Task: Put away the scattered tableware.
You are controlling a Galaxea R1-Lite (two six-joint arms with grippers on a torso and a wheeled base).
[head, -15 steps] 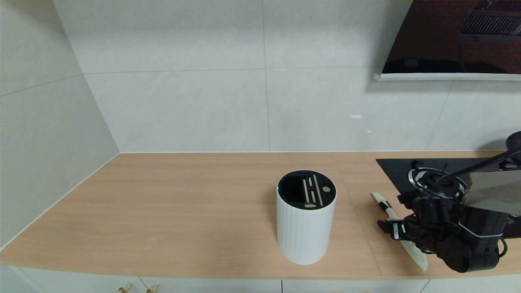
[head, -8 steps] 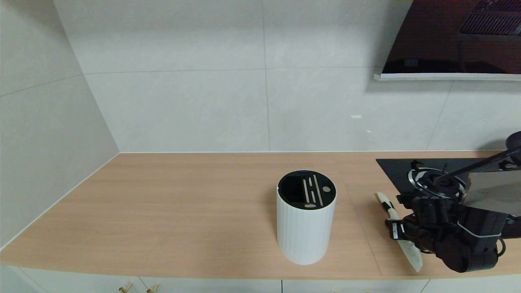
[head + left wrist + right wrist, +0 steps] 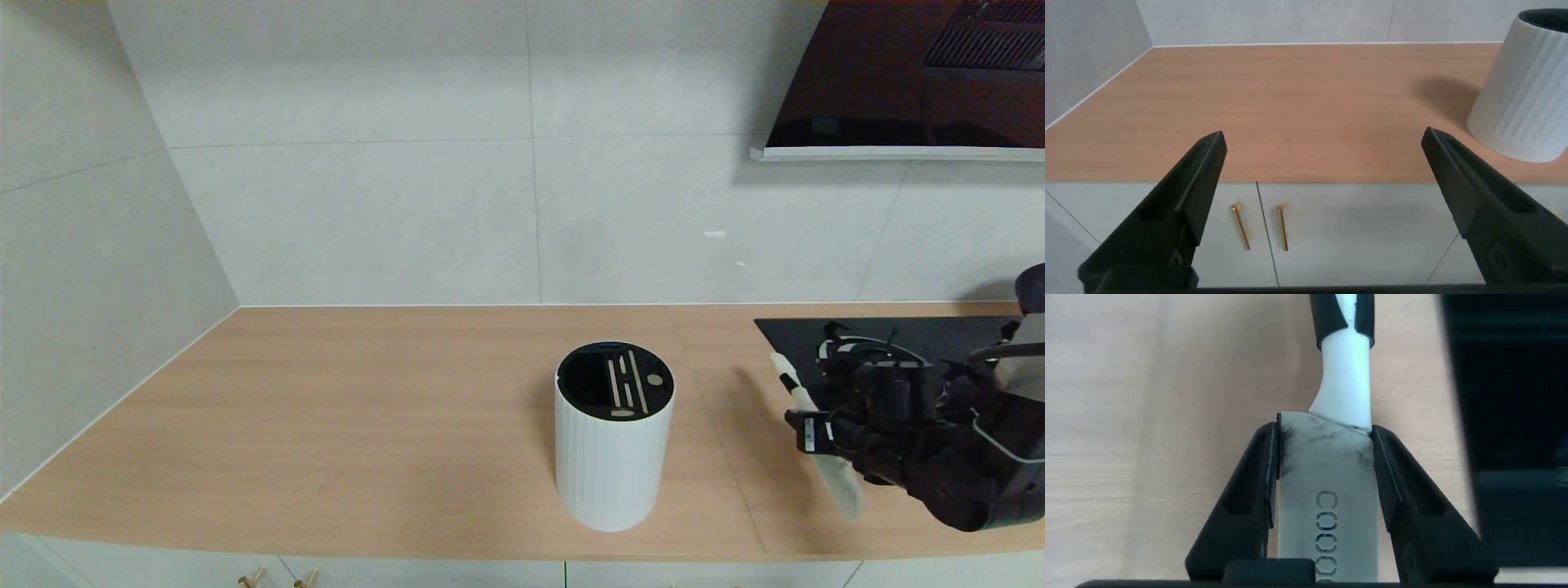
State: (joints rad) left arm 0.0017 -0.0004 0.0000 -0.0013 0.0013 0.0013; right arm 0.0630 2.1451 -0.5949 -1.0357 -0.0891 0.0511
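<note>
The right claw (image 3: pixel 812 431) is closed on a white knife (image 3: pixel 839 483), its 2 fingers (image 3: pixel 1259 486) pressed against either side of the pale blade just below the handle. The white handle with its black band (image 3: pixel 1341 314) points toward the wall, and the blade tip points toward the front edge of the table (image 3: pixel 367 425). The knife hangs at a slant, and its shadow lies apart from it on the wood, so it looks lifted clear of the table. It sits just beside the black cooktop (image 3: pixel 796 336), well to the right of the white ribbed knife holder (image 3: pixel 612 457).

The holder stands upright near the table's front edge. Its black top shows 1 large opening and several narrow slots.

The left claw (image 3: pixel 1323 139) is spread wide and grips nothing. It sits low in front of the table edge, with the holder (image 3: pixel 1527 90) off to one side and 2 brass cabinet handles (image 3: pixel 1241 227) below.
</note>
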